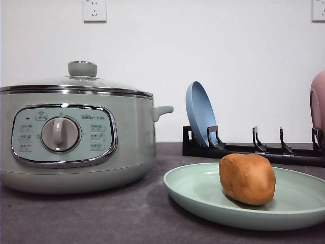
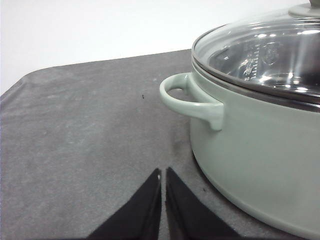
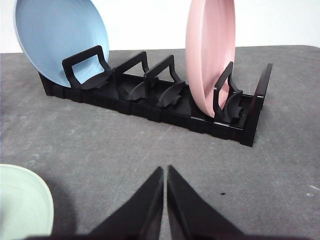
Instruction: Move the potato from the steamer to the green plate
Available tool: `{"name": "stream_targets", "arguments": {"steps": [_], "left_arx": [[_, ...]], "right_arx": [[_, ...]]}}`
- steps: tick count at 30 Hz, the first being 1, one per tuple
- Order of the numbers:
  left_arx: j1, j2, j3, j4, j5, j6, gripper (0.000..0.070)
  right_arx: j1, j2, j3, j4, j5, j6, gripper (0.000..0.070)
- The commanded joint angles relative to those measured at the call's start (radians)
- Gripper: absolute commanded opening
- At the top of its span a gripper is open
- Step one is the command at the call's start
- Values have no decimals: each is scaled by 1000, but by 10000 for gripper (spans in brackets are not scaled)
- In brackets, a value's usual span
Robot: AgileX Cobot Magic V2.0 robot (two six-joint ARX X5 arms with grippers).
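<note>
A dark grey mat (image 1: 101, 213) is covering the table under me, and a plain white wall (image 1: 228, 51) with a socket (image 1: 94, 10) is rising behind it. Starting at the left, the steamer (image 1: 76, 137) is sitting upright on the mat, pale sage green with a chrome rim, a dial panel facing forward and its glass lid (image 1: 76, 81) resting in place with the knob on top. My left gripper (image 2: 163, 176) is hovering low over the mat just beside the steamer's side handle (image 2: 187, 100), not touching it, my two black fingers (image 2: 145, 205) pressed together with only a thin seam between them and nothing held. Moving right, the green plate (image 1: 193, 188) is lying flat near the steamer, and the potato (image 1: 247, 178), a lumpy orange-brown oval with a smooth skin, is resting on the plate, well apart from either of my grippers. Behind the plate a black rack (image 1: 254, 147) is holding a blue plate (image 1: 200, 114) on edge at its left end and a pink dish (image 3: 210, 55) on edge toward its right end. My right gripper (image 3: 165, 172) is pointing at that rack from above the mat, fingers (image 3: 187, 210) likewise clenched and empty, with the green plate's rim just beside me.
</note>
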Motion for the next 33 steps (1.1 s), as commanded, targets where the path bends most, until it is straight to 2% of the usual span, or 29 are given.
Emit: {"name": "stream_targets", "arguments": {"steps": [1, 33], "left_arx": [[2, -2, -19, -10, 0, -6, 9], [2, -2, -19, -10, 1, -6, 9]], "right_arx": [[-2, -2, -5, 11, 3, -4, 0], [-2, -2, -5, 11, 3, -4, 0]]}}
